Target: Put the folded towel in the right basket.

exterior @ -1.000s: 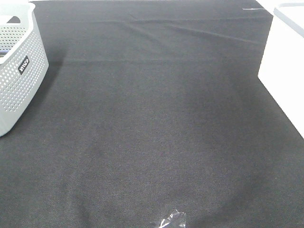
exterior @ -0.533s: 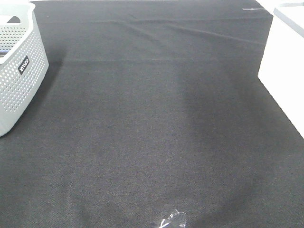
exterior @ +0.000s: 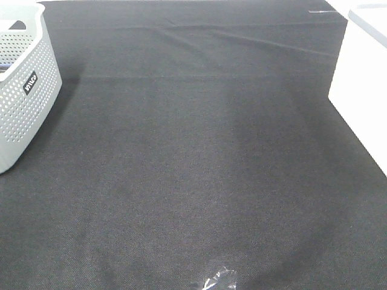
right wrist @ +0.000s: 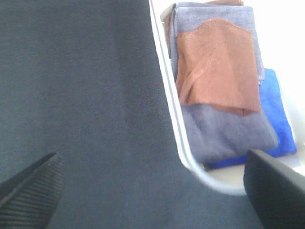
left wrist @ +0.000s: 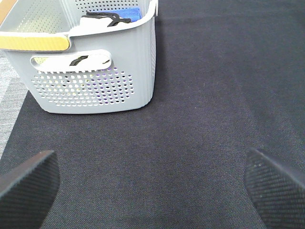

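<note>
In the right wrist view a stack of folded towels lies inside the white right basket (right wrist: 167, 102). An orange-brown towel (right wrist: 217, 67) is on top, over a grey-lavender one (right wrist: 224, 131) and a blue one (right wrist: 277, 112). My right gripper (right wrist: 152, 191) is open and empty, above the black cloth at the basket's rim. My left gripper (left wrist: 152, 191) is open and empty over the cloth, short of the grey perforated left basket (left wrist: 95, 81). Neither gripper shows in the exterior view, where the right basket (exterior: 363, 90) is at the right edge.
A black cloth (exterior: 193, 157) covers the table. The left basket (exterior: 24, 84) stands at the far left and holds white, black and blue items (left wrist: 114, 16). A small scrap of clear plastic (exterior: 219, 279) lies near the front edge.
No object has moved. Only a faint shadow on the cloth near the front has shifted.
</note>
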`<action>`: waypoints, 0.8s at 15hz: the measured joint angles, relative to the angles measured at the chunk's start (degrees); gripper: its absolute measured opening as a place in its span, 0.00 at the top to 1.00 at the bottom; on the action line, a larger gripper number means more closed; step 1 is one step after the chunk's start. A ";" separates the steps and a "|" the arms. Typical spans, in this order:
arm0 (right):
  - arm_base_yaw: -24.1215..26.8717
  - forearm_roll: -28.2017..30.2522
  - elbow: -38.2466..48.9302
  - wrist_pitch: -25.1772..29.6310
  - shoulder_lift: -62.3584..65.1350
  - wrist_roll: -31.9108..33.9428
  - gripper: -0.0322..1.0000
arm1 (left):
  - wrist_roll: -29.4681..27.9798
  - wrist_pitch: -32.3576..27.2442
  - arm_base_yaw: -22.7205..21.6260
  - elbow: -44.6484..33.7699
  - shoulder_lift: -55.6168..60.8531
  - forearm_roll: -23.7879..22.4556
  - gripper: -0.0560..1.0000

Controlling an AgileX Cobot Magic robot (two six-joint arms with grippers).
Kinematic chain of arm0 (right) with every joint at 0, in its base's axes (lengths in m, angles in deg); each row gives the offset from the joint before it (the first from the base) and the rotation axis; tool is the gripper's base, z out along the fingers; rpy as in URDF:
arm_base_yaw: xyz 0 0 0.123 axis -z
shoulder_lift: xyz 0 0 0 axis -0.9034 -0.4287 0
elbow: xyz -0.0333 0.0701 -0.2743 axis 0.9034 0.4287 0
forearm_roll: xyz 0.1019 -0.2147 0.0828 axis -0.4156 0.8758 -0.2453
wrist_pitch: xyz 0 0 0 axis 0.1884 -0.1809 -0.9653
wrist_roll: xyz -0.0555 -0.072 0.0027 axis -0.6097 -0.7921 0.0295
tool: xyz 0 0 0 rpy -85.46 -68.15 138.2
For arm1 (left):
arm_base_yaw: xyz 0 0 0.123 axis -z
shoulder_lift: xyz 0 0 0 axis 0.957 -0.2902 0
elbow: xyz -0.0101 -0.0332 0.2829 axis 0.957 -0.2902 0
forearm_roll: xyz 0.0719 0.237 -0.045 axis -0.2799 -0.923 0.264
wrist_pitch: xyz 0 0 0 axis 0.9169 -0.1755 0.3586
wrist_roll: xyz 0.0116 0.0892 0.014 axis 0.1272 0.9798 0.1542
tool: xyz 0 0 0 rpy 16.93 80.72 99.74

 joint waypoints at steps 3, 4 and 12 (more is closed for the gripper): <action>0.00 -0.23 8.71 -3.27 9.97 0.00 0.02 | 0.00 0.00 0.00 0.00 0.00 0.00 0.02; 0.00 -0.29 12.72 -4.58 14.67 -0.06 0.02 | 0.00 0.00 0.00 0.00 0.00 0.00 0.02; 0.00 -2.69 39.99 -5.21 56.26 -3.61 0.02 | 0.00 0.00 0.00 0.00 0.00 -0.06 0.02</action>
